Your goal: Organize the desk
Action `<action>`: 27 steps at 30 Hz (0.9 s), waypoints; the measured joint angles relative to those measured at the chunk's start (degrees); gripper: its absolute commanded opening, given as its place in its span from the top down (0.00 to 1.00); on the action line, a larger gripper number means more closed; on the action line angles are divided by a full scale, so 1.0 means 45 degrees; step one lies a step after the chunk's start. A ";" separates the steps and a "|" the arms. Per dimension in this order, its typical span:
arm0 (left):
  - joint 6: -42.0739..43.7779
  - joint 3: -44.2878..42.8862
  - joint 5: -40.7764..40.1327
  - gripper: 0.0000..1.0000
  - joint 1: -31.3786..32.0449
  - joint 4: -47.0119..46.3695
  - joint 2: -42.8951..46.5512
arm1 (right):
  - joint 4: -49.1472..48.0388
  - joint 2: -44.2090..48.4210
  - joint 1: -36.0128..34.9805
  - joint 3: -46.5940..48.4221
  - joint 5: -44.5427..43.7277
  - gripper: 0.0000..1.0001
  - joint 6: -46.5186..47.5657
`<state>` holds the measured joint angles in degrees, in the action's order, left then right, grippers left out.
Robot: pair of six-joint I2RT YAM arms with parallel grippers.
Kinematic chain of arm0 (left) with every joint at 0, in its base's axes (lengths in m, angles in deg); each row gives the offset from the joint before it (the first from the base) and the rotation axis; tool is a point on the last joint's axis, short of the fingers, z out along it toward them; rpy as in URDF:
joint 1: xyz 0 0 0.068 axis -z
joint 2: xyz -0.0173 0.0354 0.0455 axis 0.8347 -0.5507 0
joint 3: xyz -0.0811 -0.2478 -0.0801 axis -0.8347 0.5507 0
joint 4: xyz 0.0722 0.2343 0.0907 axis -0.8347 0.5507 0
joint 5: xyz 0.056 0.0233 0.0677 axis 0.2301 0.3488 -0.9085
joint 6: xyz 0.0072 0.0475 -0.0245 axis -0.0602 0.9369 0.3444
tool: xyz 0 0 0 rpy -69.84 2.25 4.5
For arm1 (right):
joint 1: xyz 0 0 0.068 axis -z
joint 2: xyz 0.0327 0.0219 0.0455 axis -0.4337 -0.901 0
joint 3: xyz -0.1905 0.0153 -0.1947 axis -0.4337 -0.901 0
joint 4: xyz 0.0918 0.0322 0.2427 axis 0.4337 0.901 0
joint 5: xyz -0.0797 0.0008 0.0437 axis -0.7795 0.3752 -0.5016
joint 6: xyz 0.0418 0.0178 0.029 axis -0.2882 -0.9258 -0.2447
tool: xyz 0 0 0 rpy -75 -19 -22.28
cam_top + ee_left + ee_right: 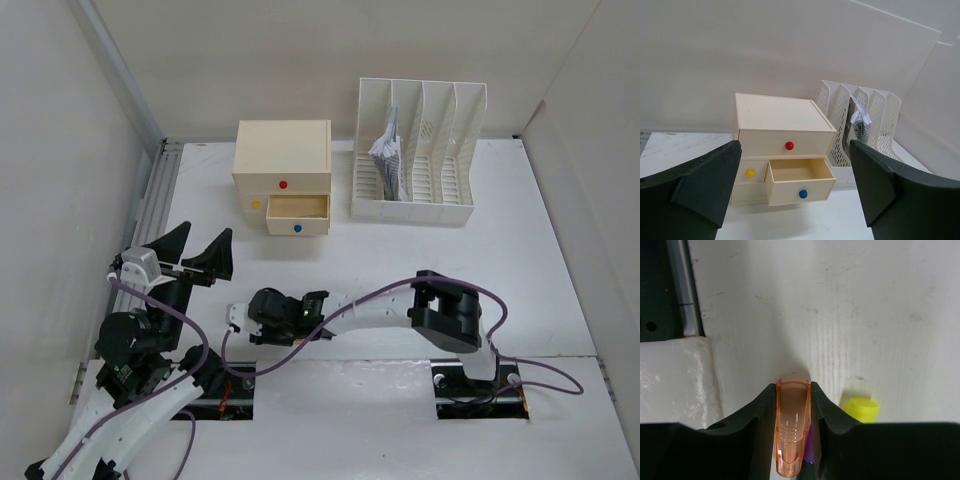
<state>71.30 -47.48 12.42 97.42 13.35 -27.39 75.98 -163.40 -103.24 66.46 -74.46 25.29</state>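
Note:
The desk [480, 260] is a large white tabletop. Low over its near left part, my right gripper [243, 318] points left. In the right wrist view the right gripper [793, 390] has both fingers pressed against the sides of an orange see-through marker cap [791, 425]. A purple piece [809, 447] shows just behind the cap, and a yellow cap [861, 409] lies to the right of the fingers. My left gripper [195, 255] hangs wide open with nothing in it, facing the drawer box [782, 125].
A cream three-drawer box [282, 160] stands at the back, its blue-knobbed drawer [296, 212] pulled out and bare inside. A white slotted file rack [420, 150] holding a bunched-up, striped cloth-like thing stands to its right. A metal rail [155, 200] runs along the left edge.

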 measured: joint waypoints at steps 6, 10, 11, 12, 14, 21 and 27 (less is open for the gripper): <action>0.0000 0.0000 -0.0024 0.12 0.0000 -0.0005 0.0000 | 0.1171 0.0000 0.0160 0.2244 -0.0923 1.00 0.0850; 0.0000 0.0005 -0.0083 0.12 0.0000 -0.0005 0.0000 | 0.1151 0.0151 0.0772 0.3711 -0.1452 1.00 0.1409; 0.0000 0.0010 -0.0107 0.12 0.0000 -0.0005 0.0010 | 0.1137 0.0204 0.1025 0.3954 -0.1632 1.00 0.1583; 0.0000 0.0019 -0.0121 0.12 0.0000 0.0000 0.0024 | 0.1137 0.0253 0.1297 0.4148 -0.1783 1.00 0.1724; 0.0000 0.0029 -0.0146 0.12 0.0000 -0.0005 0.0058 | 0.1146 0.0335 0.1933 0.4488 -0.2093 1.00 0.2035; 0.0000 0.0034 -0.0160 0.12 0.0000 -0.0005 0.0068 | 0.0874 0.0364 0.4031 0.5202 -0.3026 1.00 0.3123; 0.0000 0.0034 -0.0165 0.12 0.0000 -0.0005 0.0068 | 0.0539 0.0291 0.4911 0.5867 -0.3337 1.00 0.3609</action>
<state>71.30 -47.32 11.68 97.42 13.32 -27.08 78.41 -162.09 -81.15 92.86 -89.47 41.53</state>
